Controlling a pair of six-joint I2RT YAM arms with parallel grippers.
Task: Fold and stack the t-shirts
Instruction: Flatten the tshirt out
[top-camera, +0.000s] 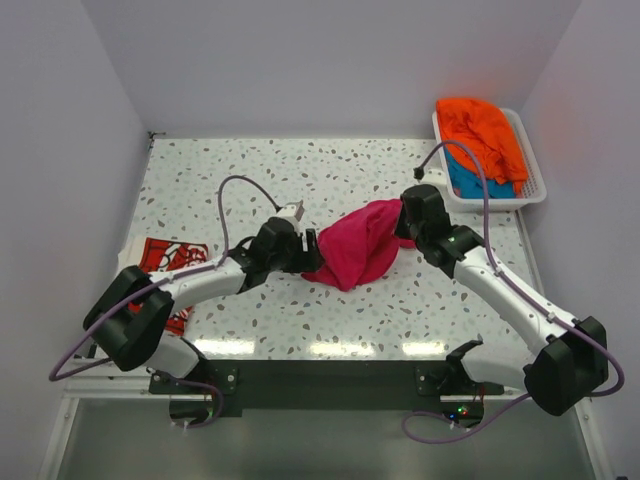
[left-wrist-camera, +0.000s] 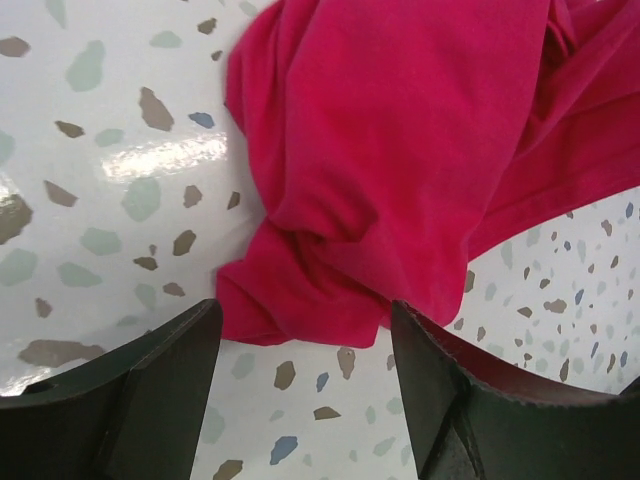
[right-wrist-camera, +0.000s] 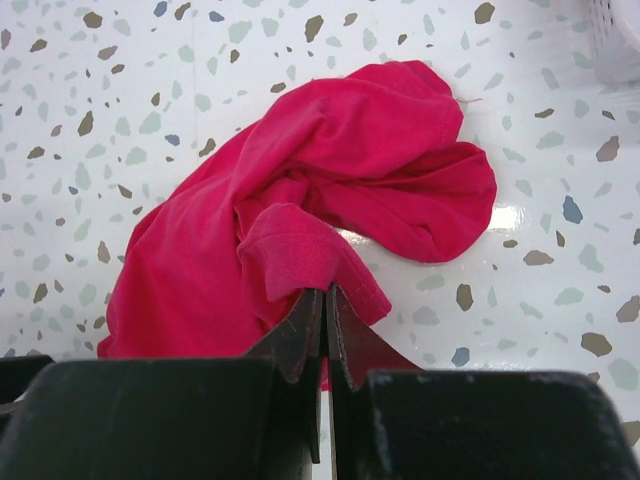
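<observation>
One pink shirt (top-camera: 352, 248) crumpled at middle of bench (top-camera: 330, 170); right gripper (right-wrist-camera: 325, 297) clenched on a fold of it; left gripper (left-wrist-camera: 300, 322) spread wide, grasping nothing, shirt's bunched corner just beyond its fingertips

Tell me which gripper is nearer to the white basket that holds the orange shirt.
Right. The right gripper pinches the magenta shirt just below-left of the white basket; the left gripper is beyond the shirt, farther left.
</observation>
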